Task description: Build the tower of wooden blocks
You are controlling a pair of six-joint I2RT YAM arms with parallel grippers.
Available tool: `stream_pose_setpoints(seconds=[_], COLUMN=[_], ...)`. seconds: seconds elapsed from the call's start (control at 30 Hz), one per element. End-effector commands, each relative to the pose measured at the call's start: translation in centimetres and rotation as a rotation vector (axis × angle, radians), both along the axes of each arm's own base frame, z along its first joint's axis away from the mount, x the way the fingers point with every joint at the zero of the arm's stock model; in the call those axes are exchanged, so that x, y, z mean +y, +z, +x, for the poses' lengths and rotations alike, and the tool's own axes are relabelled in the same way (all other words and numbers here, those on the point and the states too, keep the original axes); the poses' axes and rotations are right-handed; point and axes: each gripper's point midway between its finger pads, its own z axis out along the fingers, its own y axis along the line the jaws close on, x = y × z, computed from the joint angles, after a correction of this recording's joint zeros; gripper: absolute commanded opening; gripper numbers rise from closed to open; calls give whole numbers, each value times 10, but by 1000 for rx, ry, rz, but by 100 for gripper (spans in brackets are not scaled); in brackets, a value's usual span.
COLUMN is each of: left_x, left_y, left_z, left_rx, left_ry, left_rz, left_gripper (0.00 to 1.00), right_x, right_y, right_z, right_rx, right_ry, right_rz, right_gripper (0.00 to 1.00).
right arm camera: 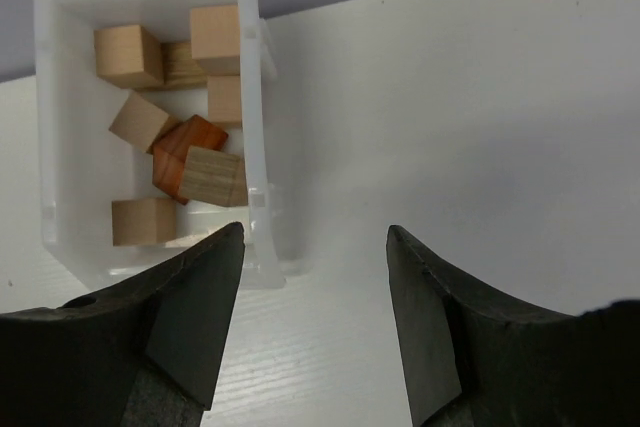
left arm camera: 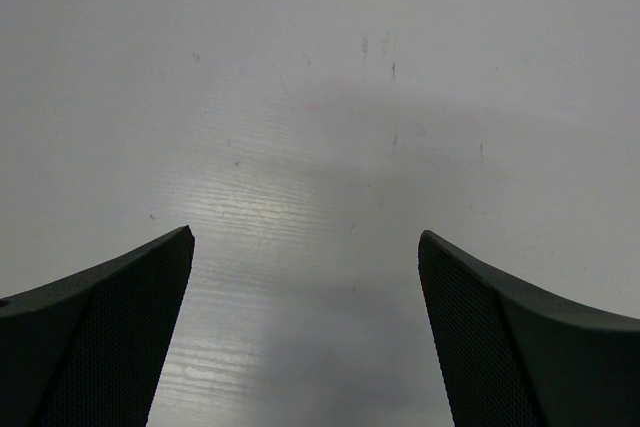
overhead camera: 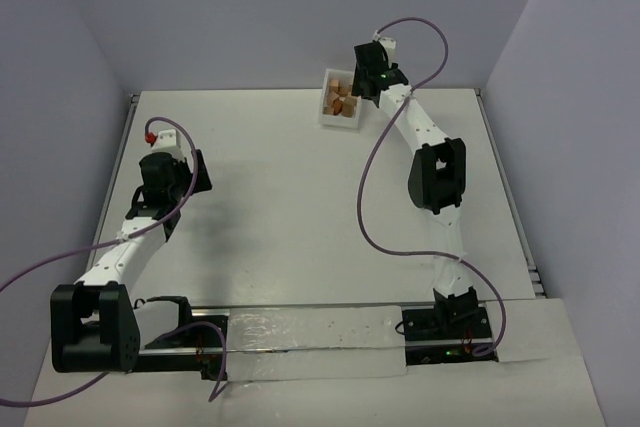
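Your top camera looks down from high behind the arms (overhead camera: 420,132). Wrist cameras peer close past their fingers (left arm camera: 90,347) (right arm camera: 170,337). Top and right share the tray (overhead camera: 337,123) (right arm camera: 252,67).

The white desk (overhead camera: 300,207) carries one white tray (overhead camera: 337,124), which stands near its far edge, slightly right of the middle.
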Motion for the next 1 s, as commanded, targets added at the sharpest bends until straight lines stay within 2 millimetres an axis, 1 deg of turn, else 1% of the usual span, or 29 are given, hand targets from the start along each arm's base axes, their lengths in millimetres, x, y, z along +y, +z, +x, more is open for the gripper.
stream_pose_setpoints(seconds=[0.0, 0.1, 0.13, 0.17, 0.4, 0.5, 0.6, 0.73, 0.83, 0.97], left_x=[0, 2, 2, 3, 1, 0, 0, 1, 2, 1], left_y=[10, 7, 7, 6, 0, 0, 1, -2, -5, -6], left_z=[7, 9, 9, 9, 8, 8, 8, 8, 8, 9], left_rx=[-20, -5, -3, 2, 24, 22, 19, 31, 38, 43], left_ry=[7, 18, 19, 22, 3, -1, -3, 2, 6, 6], left_rz=[8, 11, 12, 16, 24, 23, 20, 22, 25, 22], left_gripper=[99, 99, 99, 99, 99, 99, 99, 99, 99, 99], right_x=[-6, -5, -5, -1, 9, 11, 9, 8, 8, 11], right_y=[28, 17, 16, 9, 3, -2, -13, -31, -38, -38], right_z=[20, 28, 28, 33, 46, 49, 53, 55, 56, 57], right_rx=[-99, -97, -97, -97, -129, -133, -129, -113, -103, -109], right_ry=[-24, -16, -15, 1, 30, 31, 26, 12, 14, 25], right_rz=[28, 45, 47, 67, 111, 107, 93, 82, 86, 94], right_gripper=[66, 66, 66, 65, 62, 61, 60, 56, 53, 53])
